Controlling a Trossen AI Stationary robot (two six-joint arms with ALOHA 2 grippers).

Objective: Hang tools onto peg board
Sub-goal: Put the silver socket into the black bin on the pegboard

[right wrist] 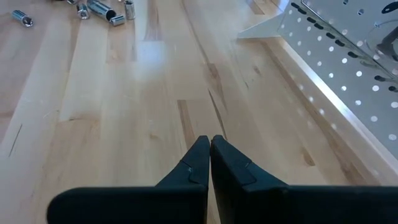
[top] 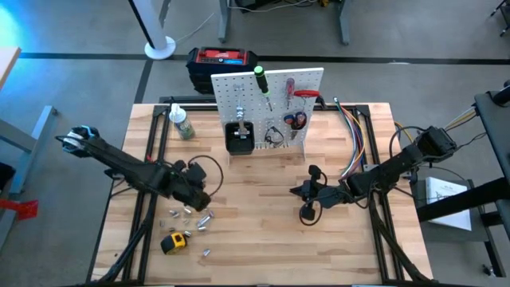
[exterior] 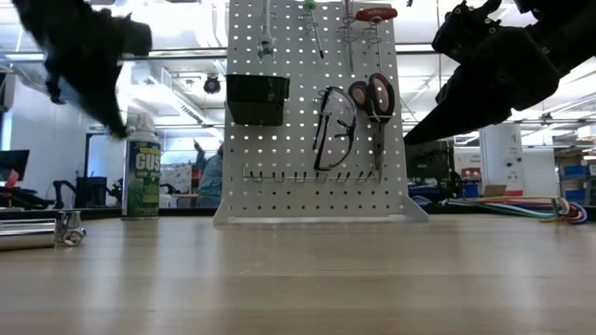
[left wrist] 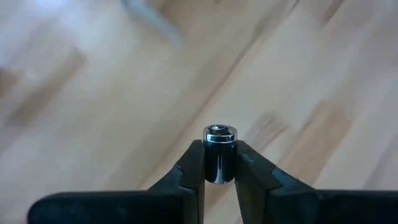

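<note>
The white peg board (top: pixel 267 108) stands upright at the table's far middle, with a black bin (exterior: pixel 256 98), black-framed glasses (exterior: pixel 333 130), red-handled pliers (exterior: pixel 374 98), a green screwdriver (top: pixel 260 80) and a red one (top: pixel 290 86) hanging on it. My left gripper (top: pixel 195 191) is left of centre, shut on a small silver socket (left wrist: pixel 220 155), above the table. Several silver sockets (top: pixel 191 217) and a yellow tape measure (top: pixel 174 242) lie near the front left. My right gripper (right wrist: pixel 210 149) is shut and empty, right of centre. My left gripper pinches the silver socket's round sides (left wrist: pixel 220 168) between its two fingers. The socket lies along the fingers, and its open end (left wrist: pixel 220 130) sticks out past the fingertips. It is lifted clear of the table.
A green-labelled bottle (top: pixel 182 123) stands left of the peg board. A red-and-black box (top: pixel 223 64) sits behind the board. Coloured cables (top: pixel 355 135) run along the table's right side. Bare wood lies between the two grippers.
</note>
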